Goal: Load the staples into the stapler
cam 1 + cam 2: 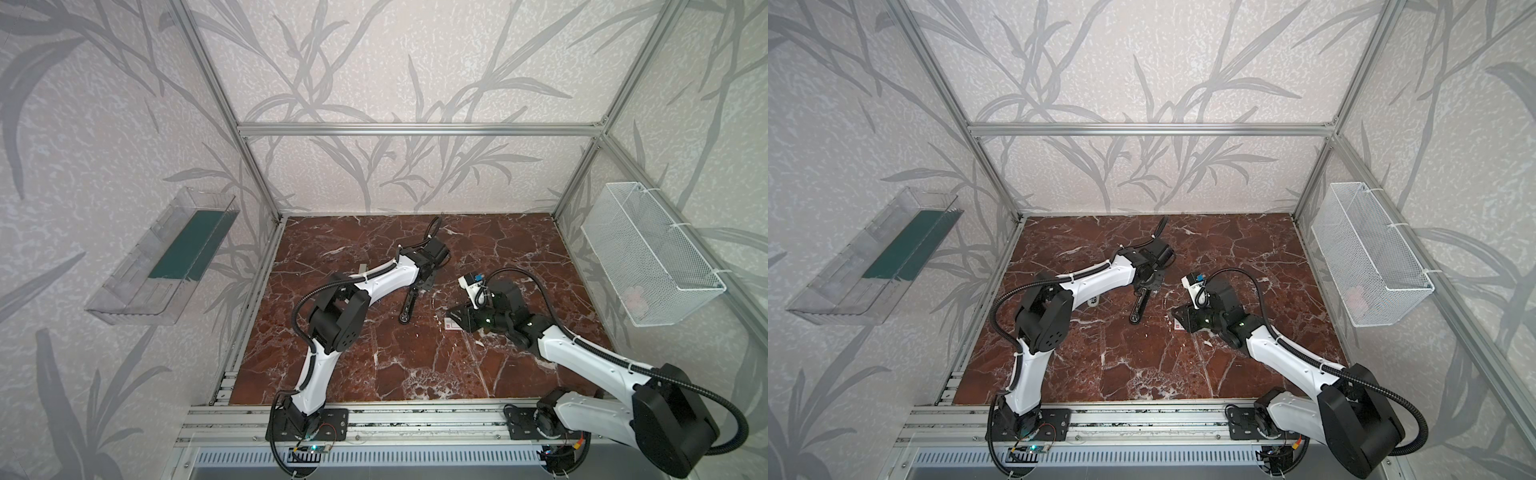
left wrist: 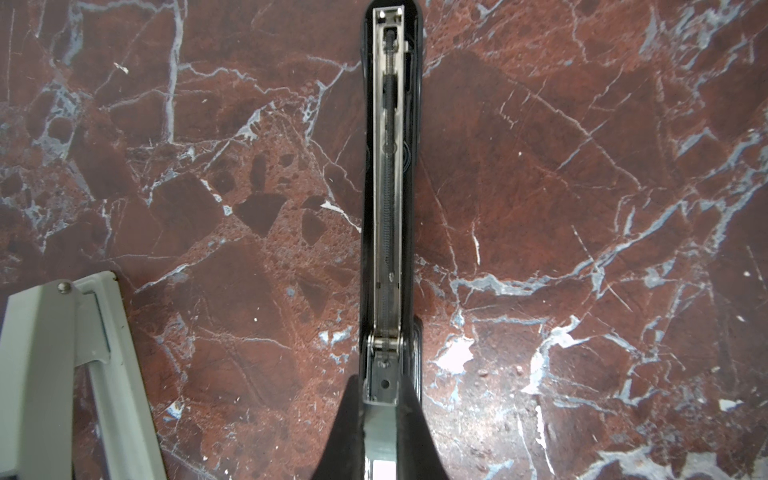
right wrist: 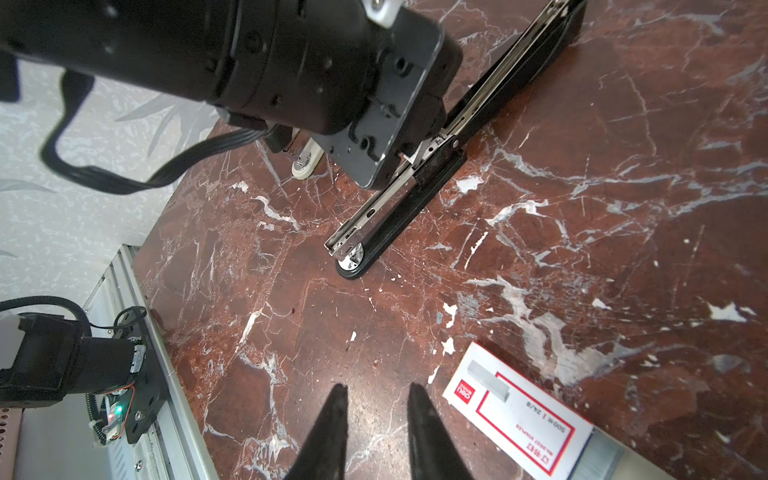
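The right gripper (image 3: 376, 388) hung low over the red marble tabletop (image 3: 623, 166), its jaws narrowly apart with nothing between them. Just beside its fingers lay the white, red-printed staple box (image 3: 519, 411), flat on the marble, with the grey staples (image 3: 600, 453) showing at its end nearer the wrist. Farther ahead of the fingertips lay the black stapler (image 3: 399, 208), its magazine open and the spring bare. The left gripper (image 2: 380, 384) held a grey strip of staples by its hinge, and a white stapler (image 2: 50, 353) lay beside that gripper.
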`<state>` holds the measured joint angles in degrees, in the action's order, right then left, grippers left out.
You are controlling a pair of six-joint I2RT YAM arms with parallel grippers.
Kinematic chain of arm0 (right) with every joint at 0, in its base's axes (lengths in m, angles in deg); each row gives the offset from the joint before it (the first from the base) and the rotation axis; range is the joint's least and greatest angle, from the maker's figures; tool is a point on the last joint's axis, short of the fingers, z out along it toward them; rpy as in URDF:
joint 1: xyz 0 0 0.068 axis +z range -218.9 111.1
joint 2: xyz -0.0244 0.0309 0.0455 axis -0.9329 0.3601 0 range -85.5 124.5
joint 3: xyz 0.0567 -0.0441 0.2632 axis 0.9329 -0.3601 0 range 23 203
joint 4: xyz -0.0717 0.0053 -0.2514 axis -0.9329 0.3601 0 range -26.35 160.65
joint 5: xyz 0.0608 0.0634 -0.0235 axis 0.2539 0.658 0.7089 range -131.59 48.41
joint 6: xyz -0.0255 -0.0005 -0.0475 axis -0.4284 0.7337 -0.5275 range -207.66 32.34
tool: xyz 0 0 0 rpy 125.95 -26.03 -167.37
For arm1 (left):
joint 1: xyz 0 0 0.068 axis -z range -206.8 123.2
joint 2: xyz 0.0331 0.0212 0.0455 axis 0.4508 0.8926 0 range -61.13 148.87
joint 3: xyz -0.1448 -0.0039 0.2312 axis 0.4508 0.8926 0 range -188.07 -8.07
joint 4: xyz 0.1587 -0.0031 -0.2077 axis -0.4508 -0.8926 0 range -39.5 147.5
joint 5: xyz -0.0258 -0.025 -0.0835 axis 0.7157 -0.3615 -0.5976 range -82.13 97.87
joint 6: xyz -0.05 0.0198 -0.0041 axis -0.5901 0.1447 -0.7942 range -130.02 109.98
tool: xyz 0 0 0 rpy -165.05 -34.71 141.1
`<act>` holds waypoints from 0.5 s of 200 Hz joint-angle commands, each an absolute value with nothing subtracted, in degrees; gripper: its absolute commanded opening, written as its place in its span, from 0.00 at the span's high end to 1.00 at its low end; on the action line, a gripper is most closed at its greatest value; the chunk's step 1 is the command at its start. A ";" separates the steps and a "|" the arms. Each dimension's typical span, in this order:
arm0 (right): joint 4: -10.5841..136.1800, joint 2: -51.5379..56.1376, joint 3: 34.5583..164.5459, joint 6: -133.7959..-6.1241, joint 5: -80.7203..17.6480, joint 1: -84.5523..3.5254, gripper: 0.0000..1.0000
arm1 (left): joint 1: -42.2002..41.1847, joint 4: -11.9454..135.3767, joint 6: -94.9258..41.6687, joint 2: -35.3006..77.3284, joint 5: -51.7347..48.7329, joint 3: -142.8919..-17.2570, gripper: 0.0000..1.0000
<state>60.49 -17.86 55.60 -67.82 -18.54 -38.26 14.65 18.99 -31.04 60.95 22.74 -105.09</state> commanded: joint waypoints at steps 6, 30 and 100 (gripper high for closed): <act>60.22 -18.28 56.33 -68.27 -18.03 -38.59 0.73 | 14.43 18.75 -31.29 61.57 23.09 -103.49 0.90; 60.22 -18.44 56.22 -68.32 -18.03 -38.62 0.73 | 14.47 18.99 -31.29 61.39 23.23 -102.41 0.90; 59.94 -18.10 56.34 -68.15 -17.97 -38.66 0.73 | 14.44 19.66 -32.08 60.26 22.45 -99.66 0.90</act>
<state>60.47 -17.86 55.60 -67.82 -18.56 -38.33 14.65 20.94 -31.23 60.71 22.74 -101.55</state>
